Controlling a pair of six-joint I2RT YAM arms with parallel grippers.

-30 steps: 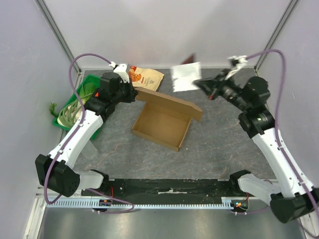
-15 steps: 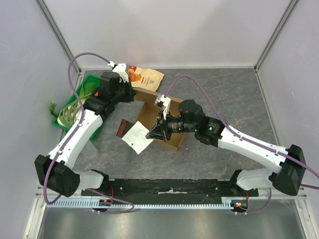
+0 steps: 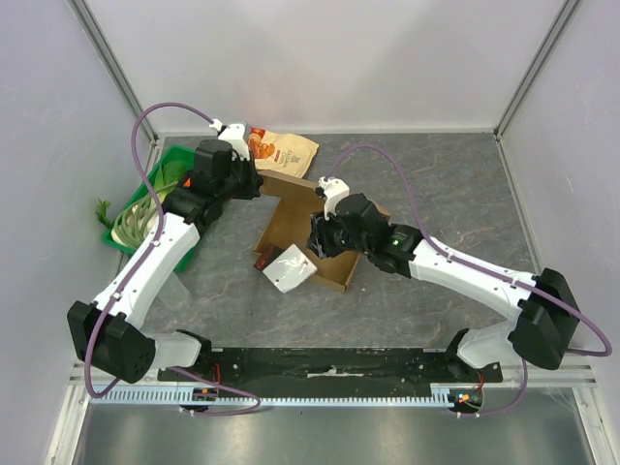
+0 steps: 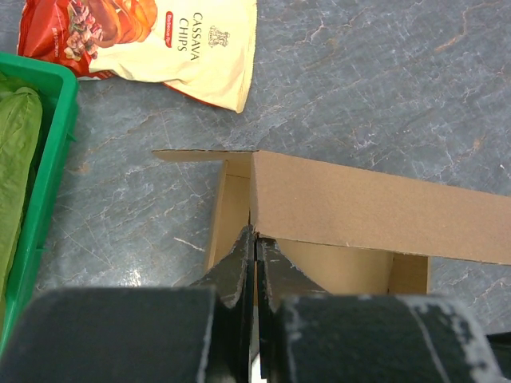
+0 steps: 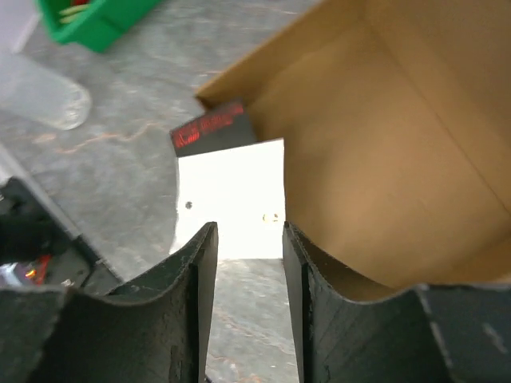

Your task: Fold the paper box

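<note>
The white-and-black left arm [image 3: 155,257] reaches up from its base at the near-left edge, elbow bent, its wrist turned rightward. Its black two-finger left gripper [image 4: 254,239] is pinched tight, fingertips together on a wall edge of the brown corrugated cardboard box [image 4: 351,211]. The white-and-black right arm [image 3: 465,276] stretches from the near-right corner across toward the centre, wrist angled down and to the left. Its black right gripper [image 5: 246,231] points downward, jaws parted with nothing between them.
</note>
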